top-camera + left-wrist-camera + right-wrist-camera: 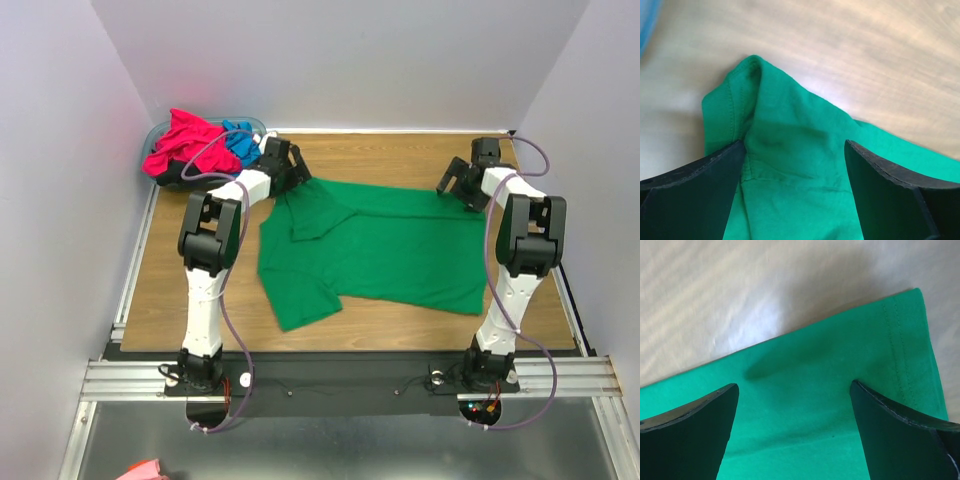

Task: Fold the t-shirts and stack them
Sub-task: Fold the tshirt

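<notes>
Left hand (290, 172) and right hand (456, 189) hang spread over the green t-shirt's (385, 250) far corners. Soft and limp, it likely wants pinching at those stitched edges.

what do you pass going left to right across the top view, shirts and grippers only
magenta-pink t-shirt → blue t-shirt → left gripper → green t-shirt → right gripper

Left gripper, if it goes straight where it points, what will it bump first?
Most likely the green t-shirt: its bunched edge lies between the open jaws of the left gripper, though depth is unclear.
</notes>
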`<action>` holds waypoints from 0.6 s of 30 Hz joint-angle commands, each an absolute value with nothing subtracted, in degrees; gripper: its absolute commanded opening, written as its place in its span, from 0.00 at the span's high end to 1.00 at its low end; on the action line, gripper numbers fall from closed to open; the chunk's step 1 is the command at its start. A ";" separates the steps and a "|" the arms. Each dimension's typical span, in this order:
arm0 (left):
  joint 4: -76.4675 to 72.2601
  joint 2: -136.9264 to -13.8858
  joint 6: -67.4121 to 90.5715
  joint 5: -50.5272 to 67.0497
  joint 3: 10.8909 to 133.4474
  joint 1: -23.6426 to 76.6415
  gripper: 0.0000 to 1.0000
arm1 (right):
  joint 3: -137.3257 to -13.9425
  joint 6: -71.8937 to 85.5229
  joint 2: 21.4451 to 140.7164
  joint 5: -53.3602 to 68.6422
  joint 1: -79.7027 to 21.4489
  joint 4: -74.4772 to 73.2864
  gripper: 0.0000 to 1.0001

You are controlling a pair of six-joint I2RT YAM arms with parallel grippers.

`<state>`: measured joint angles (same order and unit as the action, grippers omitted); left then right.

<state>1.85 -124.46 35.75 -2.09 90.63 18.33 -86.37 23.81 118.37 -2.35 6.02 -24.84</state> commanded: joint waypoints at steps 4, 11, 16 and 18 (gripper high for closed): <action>13.43 -135.08 31.03 -0.88 108.88 16.87 0.07 | -94.47 22.85 127.09 -2.20 7.91 -26.00 0.00; 16.08 -126.76 30.32 1.14 112.86 17.75 0.07 | -98.44 22.24 120.07 -0.26 7.82 -30.50 0.00; 14.68 -107.70 30.32 -2.72 100.22 21.26 0.07 | -89.14 23.29 104.00 -0.26 7.82 -30.50 0.00; 13.72 -97.80 31.80 -5.60 89.51 23.28 0.07 | -80.83 25.04 95.94 -0.35 7.82 -30.50 0.00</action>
<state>15.00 -118.61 31.48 -1.23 98.74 19.09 -87.74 23.18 109.95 -0.89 7.22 -30.44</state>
